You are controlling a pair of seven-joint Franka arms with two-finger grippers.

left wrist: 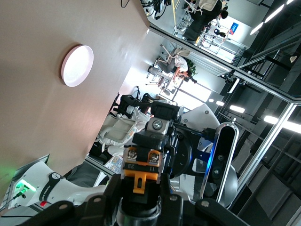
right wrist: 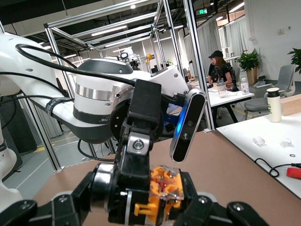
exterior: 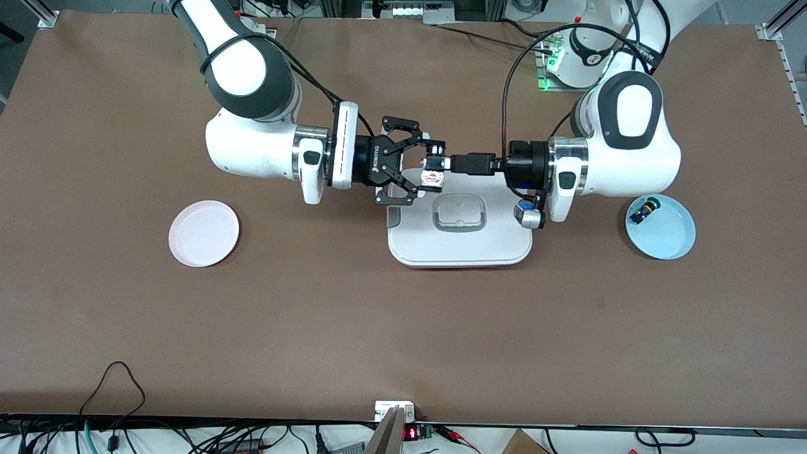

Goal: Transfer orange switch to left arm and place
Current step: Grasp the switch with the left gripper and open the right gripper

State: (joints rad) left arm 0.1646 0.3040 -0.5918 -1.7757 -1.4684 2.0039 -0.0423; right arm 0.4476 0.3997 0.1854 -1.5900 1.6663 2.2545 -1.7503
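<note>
The orange switch (exterior: 432, 174) hangs in the air between the two grippers, over the edge of the white box (exterior: 460, 243) that lies farther from the front camera. My left gripper (exterior: 439, 163), the slim one, is closing on the switch's black barrel (left wrist: 141, 172). My right gripper (exterior: 430, 170), the open-linkage claw, has its fingers closed on the switch's two ends, cap and orange terminal block (right wrist: 162, 190). Both arms reach in level toward each other. The orange cap is hidden by a finger.
A pink plate (exterior: 203, 233) lies toward the right arm's end and also shows in the left wrist view (left wrist: 77, 66). A light blue plate (exterior: 668, 243) toward the left arm's end holds a small black switch with a green cap (exterior: 644, 209).
</note>
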